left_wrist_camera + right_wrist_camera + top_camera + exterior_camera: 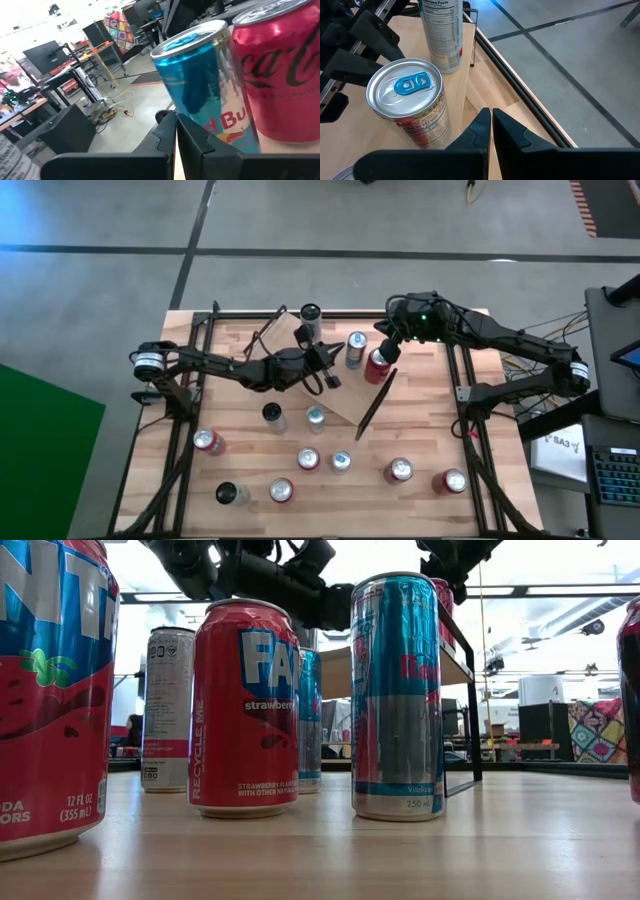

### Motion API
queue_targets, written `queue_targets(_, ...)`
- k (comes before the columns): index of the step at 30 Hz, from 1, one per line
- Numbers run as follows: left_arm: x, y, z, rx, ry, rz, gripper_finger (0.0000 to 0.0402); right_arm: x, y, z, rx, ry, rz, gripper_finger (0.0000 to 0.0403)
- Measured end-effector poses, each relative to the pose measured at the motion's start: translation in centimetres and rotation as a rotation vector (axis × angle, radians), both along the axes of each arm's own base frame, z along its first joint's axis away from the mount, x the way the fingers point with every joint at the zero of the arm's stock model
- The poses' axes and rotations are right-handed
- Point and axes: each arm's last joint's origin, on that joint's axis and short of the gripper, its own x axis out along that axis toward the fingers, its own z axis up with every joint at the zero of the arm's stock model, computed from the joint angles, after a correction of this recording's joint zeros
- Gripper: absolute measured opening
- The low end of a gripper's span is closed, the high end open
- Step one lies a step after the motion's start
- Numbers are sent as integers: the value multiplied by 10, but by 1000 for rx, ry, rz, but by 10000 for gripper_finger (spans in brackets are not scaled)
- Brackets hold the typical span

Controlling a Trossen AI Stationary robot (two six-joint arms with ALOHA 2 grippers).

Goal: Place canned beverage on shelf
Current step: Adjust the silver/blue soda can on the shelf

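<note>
The big wooden table (420, 442) holds everything. On it sits the shelf (345, 385), a light wood plank with thin black frames at its ends, turned at a slant near the far middle of the table. Three cans stand on the shelf: a tall pale can (310, 315) at its far corner, a blue can (356, 349), and a red can (377, 364) just beside the blue one.

The left arm (215, 365) reaches in from the left side. Its fingers (327, 367) are at the shelf, close to the blue can, and they are pressed together with nothing in them. In the left wrist view the blue can (200, 75) and the red can (280, 70) stand side by side right past the closed fingers (176, 131).

The right arm (500, 340) comes in from the right side. Its fingers (390, 332) hang over the shelf near the red can, closed and holding nothing. In the right wrist view they (491, 122) point at the blue can (410, 100), and the tall pale can (441, 32) stands farther off.

More cans are spread over the near part of the table: a red one (208, 442) on the left, a small blue one (316, 418) in the middle, and a red one (452, 481) on the right.
</note>
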Motion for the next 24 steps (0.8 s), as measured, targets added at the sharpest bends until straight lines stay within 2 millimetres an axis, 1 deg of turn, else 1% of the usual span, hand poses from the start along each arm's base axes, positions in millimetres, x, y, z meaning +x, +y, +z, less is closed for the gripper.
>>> queue_targets(7, 1, 7, -3, -20, -22, 21, 0, 0, 0, 0, 0, 1, 1, 9)
queue_targets(11, 4, 6, -8, -22, -7, 4, 0, 0, 0, 0, 3, 0, -1, 9)
queue_targets(21, 4, 5, -8, -23, -13, 1, 0, 0, 0, 0, 2, 0, 0, 9)
queue_targets(24, 5, 3, -8, -23, -13, -5, 0, 2, 0, -1, 13, -6, 27, 9)
